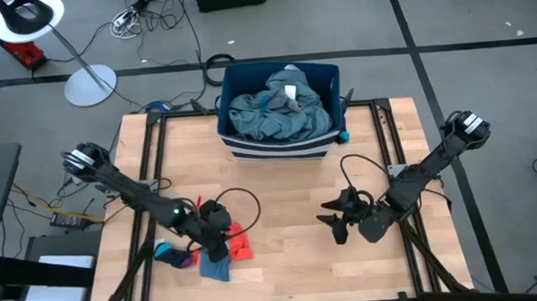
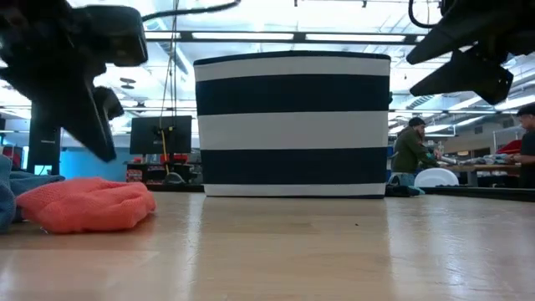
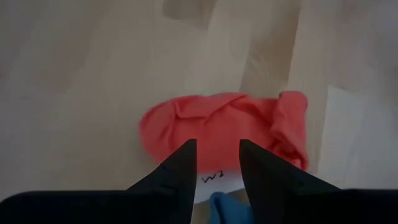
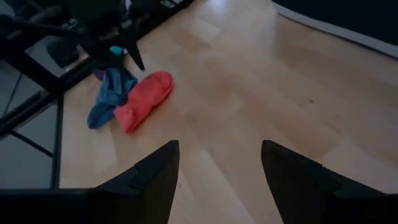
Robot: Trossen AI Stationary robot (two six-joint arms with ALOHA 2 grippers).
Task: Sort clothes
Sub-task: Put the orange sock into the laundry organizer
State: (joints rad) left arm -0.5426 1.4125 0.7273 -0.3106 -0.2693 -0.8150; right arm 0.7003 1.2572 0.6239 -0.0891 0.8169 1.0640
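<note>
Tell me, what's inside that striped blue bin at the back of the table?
The striped bin holds a heap of teal-grey clothes with a small white tag on top. Whatever lies beneath that heap is covered, so I can't tell what else is in there.

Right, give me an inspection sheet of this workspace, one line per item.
Surface: light wooden table, bare across the middle.
Job's things: red piece and blue piece lie near the table's front left; teal-grey garments fill the striped bin at the back edge.
Clutter: a small teal object beside the bin's right corner.
Hands: left hand open, hovering just over the red piece, holding nothing; right hand open over bare wood, empty.
Cables: black loops in the air by each arm's wrist; more on the floor behind the bin.
Surroundings: a white lamp stand on the floor, people at desks in the room beyond.
</note>
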